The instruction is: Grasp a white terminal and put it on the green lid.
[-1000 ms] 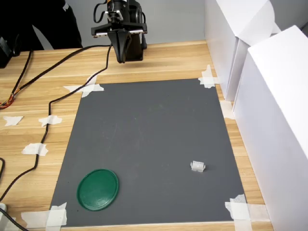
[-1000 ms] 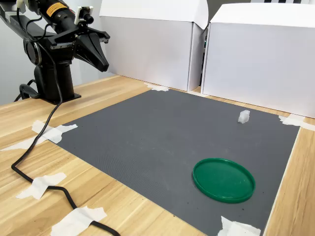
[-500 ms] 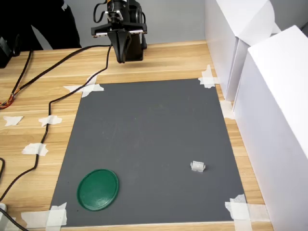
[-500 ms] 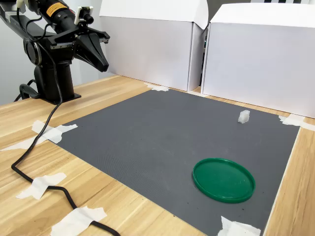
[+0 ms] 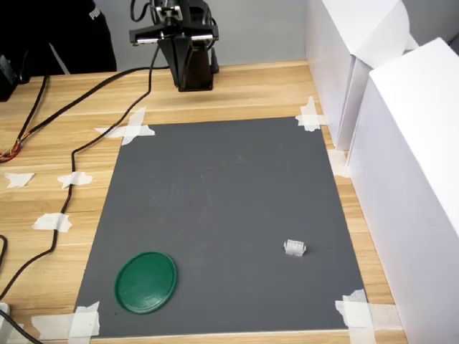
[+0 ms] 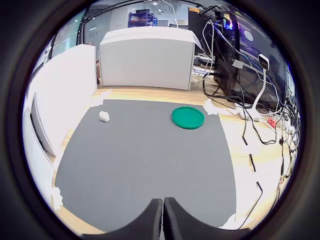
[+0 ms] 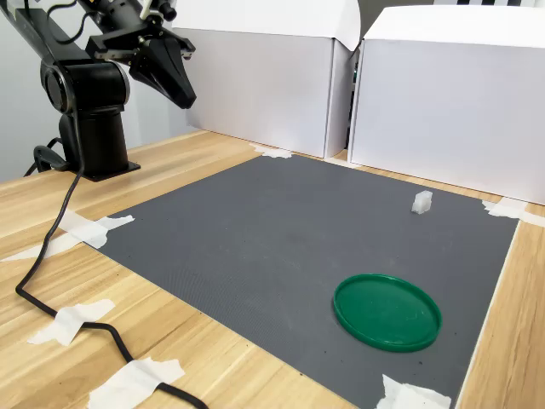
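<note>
One white terminal (image 5: 294, 248) lies far from the gripper (image 5: 181, 84) (fingers together).

- Apart from PUMA on a garment, no words, numbers, brand marks or signs can be read in any of the pictures.
- A dark garment (image 5: 61, 32) in the top corner at the first exterior view's left carries a small white mark, reading PUMA.

Pincer (image 7: 186, 95) raised since a second ago (fingers closed together), cable dragged along
</note>
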